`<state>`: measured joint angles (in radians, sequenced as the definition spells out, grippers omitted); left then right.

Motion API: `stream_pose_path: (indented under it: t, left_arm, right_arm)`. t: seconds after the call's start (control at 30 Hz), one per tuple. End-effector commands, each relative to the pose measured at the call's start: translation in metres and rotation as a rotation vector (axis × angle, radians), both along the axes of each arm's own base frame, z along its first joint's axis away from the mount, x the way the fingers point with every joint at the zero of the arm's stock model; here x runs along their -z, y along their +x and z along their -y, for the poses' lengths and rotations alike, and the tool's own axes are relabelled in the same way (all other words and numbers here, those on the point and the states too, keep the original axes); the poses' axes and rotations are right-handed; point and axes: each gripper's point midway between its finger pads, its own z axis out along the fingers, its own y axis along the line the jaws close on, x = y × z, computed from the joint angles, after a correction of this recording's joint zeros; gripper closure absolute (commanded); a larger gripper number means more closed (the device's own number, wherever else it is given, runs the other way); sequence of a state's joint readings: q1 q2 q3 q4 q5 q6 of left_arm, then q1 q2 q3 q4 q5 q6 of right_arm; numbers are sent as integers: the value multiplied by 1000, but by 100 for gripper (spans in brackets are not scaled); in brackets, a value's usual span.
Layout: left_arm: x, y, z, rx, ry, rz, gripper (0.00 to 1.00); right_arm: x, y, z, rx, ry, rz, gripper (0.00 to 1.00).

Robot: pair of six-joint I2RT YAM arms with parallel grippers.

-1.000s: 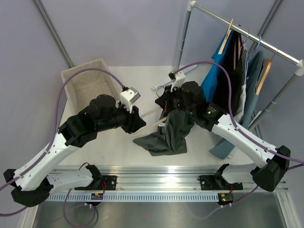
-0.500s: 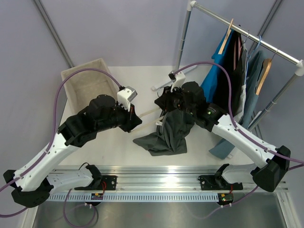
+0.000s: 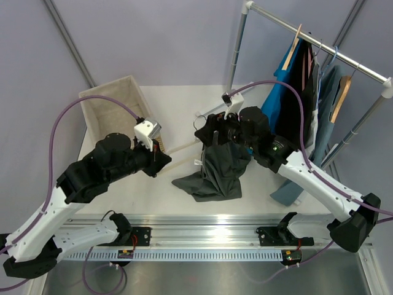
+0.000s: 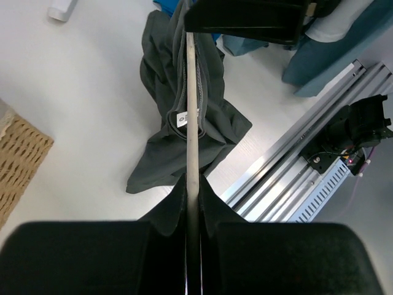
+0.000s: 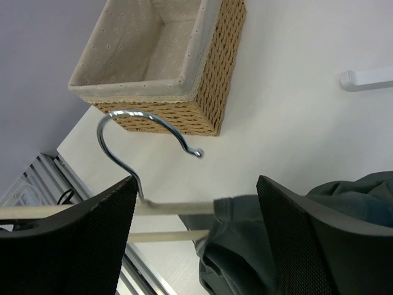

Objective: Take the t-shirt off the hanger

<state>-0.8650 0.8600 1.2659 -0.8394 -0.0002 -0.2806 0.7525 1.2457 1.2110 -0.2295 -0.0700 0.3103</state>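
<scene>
Right claw (image 5: pixel 195 215) springs wide; left claw (image 4: pixel 193 187), clamped on the hanger (image 4: pixel 191 104), drags it leftward (t-shirt (image 4: pixel 158 74) still threaded).

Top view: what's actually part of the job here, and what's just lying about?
In the job:
- t-shirt
- hanger
- left hand, shut on the hanger
- right hand, open

Lying about:
- lined basket
- clothes rail
- blue shirt
- black garment
- brown hangers
- small white object

The left arm (image 3: pixel 49 212) and right arm (image 3: pixel 316 183) are white with black joints, trailing purple cables (image 3: pixel 270 82).
</scene>
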Motion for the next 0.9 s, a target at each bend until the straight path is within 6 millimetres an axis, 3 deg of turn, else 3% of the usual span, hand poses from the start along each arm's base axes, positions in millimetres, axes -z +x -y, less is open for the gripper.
stream_pose_path:
  t: [0.0,0.3,0.53,0.87]
  left_arm:
    - [-18,7,-16,-76,-20,77,100]
    - [-20,8,-36,-165,-9,79,100]
    - [-30,10,-39,-200,-36,88,100]
    - [-26,14,-36,-210,-50,86,100]
  right_arm:
    - [-9,-2,9,22,1,32,14]
    - [18,-13,4,-47,-22,1,23]
    - [44,-6,-9,-60,-28,-48,31]
    - [45,-2,-39,-55,-12,-17,36]
